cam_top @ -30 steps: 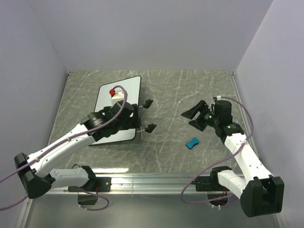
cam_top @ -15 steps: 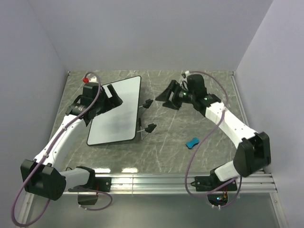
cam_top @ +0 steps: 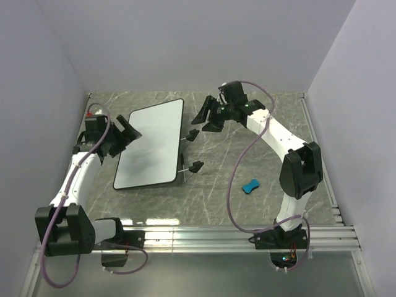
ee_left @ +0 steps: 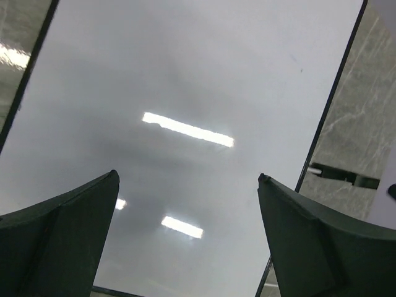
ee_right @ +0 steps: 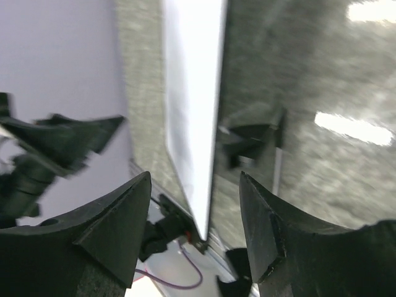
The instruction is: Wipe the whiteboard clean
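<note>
The whiteboard (cam_top: 151,145) stands tilted on the left half of the marble table, white with a thin black frame. Its surface (ee_left: 185,74) fills the left wrist view and shows only lamp reflections and a faint grey haze. My left gripper (cam_top: 125,132) hovers at the board's left edge, open (ee_left: 189,175) and holding nothing. My right gripper (cam_top: 206,116) hangs just off the board's far right corner, open (ee_right: 195,174) and empty. In the blurred right wrist view the whiteboard (ee_right: 192,93) runs edge-on beyond the fingers.
A small blue eraser block (cam_top: 250,185) lies on the table to the right of centre, far from both grippers. The board's black stand legs (cam_top: 194,148) stick out from its right side. Grey walls close in the table at the left, back and right.
The left arm has swung off the board to its left edge. The right arm has moved from near the eraser to the board's far right corner, and its jaws have narrowed a little.
</note>
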`<action>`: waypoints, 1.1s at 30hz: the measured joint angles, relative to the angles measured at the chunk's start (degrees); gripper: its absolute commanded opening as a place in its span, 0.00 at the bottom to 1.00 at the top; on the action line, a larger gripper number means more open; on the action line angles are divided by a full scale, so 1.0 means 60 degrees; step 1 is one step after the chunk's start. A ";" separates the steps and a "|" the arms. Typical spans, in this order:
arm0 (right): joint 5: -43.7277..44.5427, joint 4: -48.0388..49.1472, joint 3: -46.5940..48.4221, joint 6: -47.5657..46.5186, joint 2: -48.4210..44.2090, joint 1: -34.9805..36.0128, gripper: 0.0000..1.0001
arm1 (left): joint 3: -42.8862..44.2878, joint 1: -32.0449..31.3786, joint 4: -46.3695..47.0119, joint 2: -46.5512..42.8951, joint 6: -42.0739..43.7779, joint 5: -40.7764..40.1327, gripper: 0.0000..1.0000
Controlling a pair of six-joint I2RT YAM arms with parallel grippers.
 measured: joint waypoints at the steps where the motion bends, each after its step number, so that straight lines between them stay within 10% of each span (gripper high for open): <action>1: 0.0102 -0.0251 0.0011 -0.0106 0.0051 0.0000 0.63 | 0.0000 0.0350 0.0146 0.0098 0.0000 0.0248 0.98; 9: 0.0237 -0.1392 0.0576 -0.0699 0.0448 0.0011 0.38 | 0.0568 0.1515 0.0991 0.1268 0.0295 0.1246 0.97; 30: 0.0018 -0.2120 0.1785 -0.1249 0.1311 0.0036 0.44 | 0.0827 0.1512 0.1705 0.2131 0.0444 0.1953 0.95; 33: 0.0040 -0.2364 0.2280 -0.1428 0.1752 0.0051 0.23 | 0.0827 0.1515 0.1698 0.2131 0.0452 0.1953 0.95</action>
